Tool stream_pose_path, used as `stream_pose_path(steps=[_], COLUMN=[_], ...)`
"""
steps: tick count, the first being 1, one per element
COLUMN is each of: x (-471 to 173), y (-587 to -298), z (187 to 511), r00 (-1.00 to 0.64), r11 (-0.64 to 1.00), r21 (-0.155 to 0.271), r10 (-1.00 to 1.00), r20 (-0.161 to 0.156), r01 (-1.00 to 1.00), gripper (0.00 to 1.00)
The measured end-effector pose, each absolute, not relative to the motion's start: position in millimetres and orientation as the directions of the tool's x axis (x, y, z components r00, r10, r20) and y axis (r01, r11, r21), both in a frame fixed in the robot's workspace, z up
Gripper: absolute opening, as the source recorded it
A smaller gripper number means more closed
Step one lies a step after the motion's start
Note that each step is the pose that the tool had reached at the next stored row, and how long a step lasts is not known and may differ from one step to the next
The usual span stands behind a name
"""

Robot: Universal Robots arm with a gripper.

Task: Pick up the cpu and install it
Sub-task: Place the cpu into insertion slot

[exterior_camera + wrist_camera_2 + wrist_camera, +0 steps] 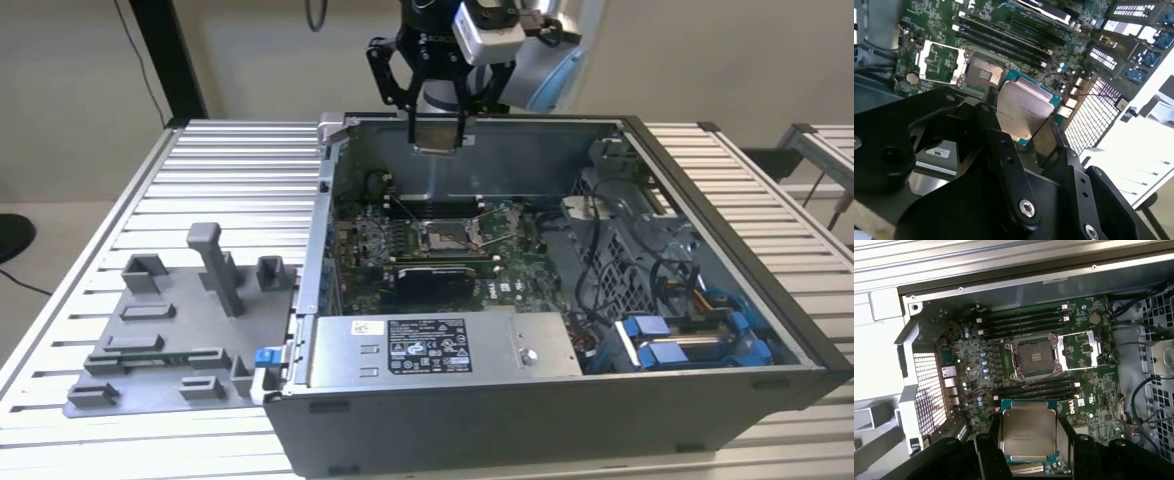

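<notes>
The end effector (pixel 438 142) grips the cpu (pixel 1029 432) by two opposite edges; it is probably light, stiff and fragile underneath.

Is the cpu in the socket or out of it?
Out. The gripper holds the cpu above the board; the socket sits open and empty, its plate flipped aside.

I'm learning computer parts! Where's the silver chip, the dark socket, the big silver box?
small square silver cpu (pixel 1029 434): first wrist view, metal top.
dark metal-framed socket (pixel 1034 357): first wrist view, centre.
large silver labelled box (pixel 441 346): exterior view, label.
</notes>
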State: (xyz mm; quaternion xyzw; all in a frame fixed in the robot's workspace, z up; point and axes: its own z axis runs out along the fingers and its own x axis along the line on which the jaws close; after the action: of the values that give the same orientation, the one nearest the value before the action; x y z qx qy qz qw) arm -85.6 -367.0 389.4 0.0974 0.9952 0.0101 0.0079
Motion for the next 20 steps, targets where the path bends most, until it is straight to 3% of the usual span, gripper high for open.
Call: stream_pose_path(steps=[20], x=[-85.6], y=[-367.0], z=[388.2], r00=[-0.913], r11=[0.913], r21=[0.013], r10=[0.408], r20=[0.004], r01=[0.408], gripper=[0.00])
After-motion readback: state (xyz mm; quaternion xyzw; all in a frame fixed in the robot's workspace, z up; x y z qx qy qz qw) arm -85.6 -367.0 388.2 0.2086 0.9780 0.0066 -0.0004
